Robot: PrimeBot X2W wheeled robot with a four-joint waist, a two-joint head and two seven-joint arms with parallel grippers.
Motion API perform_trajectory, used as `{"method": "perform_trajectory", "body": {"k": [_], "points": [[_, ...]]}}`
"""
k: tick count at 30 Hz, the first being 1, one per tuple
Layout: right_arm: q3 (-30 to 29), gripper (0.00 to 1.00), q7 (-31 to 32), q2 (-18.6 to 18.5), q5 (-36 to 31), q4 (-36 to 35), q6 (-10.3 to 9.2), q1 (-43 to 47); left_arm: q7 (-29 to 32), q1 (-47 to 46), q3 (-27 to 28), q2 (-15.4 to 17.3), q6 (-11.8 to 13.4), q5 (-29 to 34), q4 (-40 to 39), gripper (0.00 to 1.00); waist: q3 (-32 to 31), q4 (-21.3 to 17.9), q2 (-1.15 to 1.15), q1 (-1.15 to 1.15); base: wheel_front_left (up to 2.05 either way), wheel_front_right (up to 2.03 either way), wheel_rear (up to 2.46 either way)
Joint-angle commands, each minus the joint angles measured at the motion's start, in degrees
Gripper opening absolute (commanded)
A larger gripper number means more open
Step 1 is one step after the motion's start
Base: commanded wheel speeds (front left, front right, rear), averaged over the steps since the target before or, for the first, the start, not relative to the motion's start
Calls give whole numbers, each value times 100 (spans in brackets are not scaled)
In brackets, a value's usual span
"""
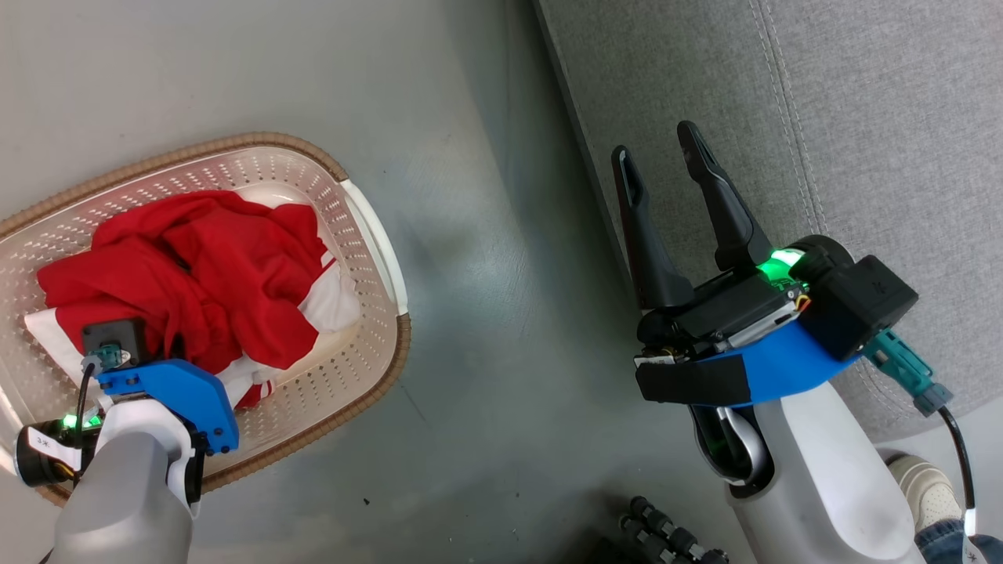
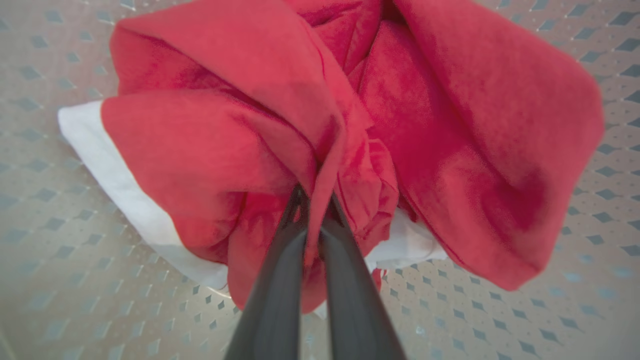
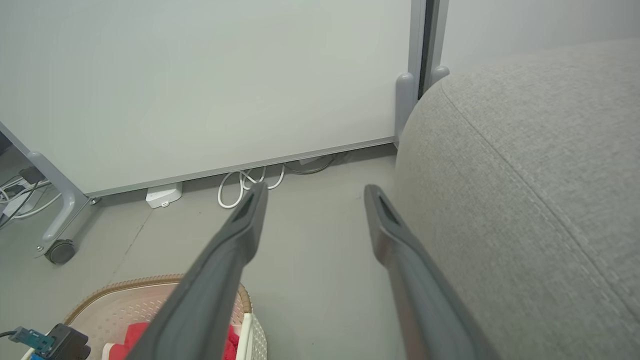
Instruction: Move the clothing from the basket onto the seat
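Because the left gripper [image 2: 312, 197] has its two fingers closed together on a raised fold of the clothing [image 2: 210, 140], with red cloth pinched between them, the step in hand looks to be the lift out of the basket [image 1: 356, 360]. The pile sits in the middle of the basket, which stands on the floor [image 1: 486, 235] at the left, well apart from the seat [image 1: 862, 141] at the right.

The pinch takes only one ridge of cloth, so a slow, straight rise seems wise. The rest of the garment, and the white panel under it, may drag or come along, and a sideways pull could snag on the brown rim or tip the light basket. Once the hanging cloth is above the rim and its white handle [image 1: 382, 239], the way right is over bare floor.

The right gripper [image 1: 655, 141] hovers empty, fingers spread apart, at the seat's left edge, just where the load would cross. I judge that it must be passed on the far or near side. The seat's edge is rounded and drops away, so the cloth is best let go well in from it. A person's shoe [image 1: 928, 482] sits at the near right beside the seat.
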Motion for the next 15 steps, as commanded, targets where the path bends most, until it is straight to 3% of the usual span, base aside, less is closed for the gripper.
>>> {"method": "perform_trajectory", "body": {"k": [1, 15], "points": [[-22, 100, -2, -8, 33, 11, -2, -70, -49, -66, -35, 10, -15, -40, 71, 0, -14, 16, 0, -1, 0, 0, 0], [-63, 100, -3, -9, -97, 167, -2, -44, -249, -172, -174, -163, -107, -81, 370, 0, -328, 168, 0, -1, 0, 0, 0]]}}
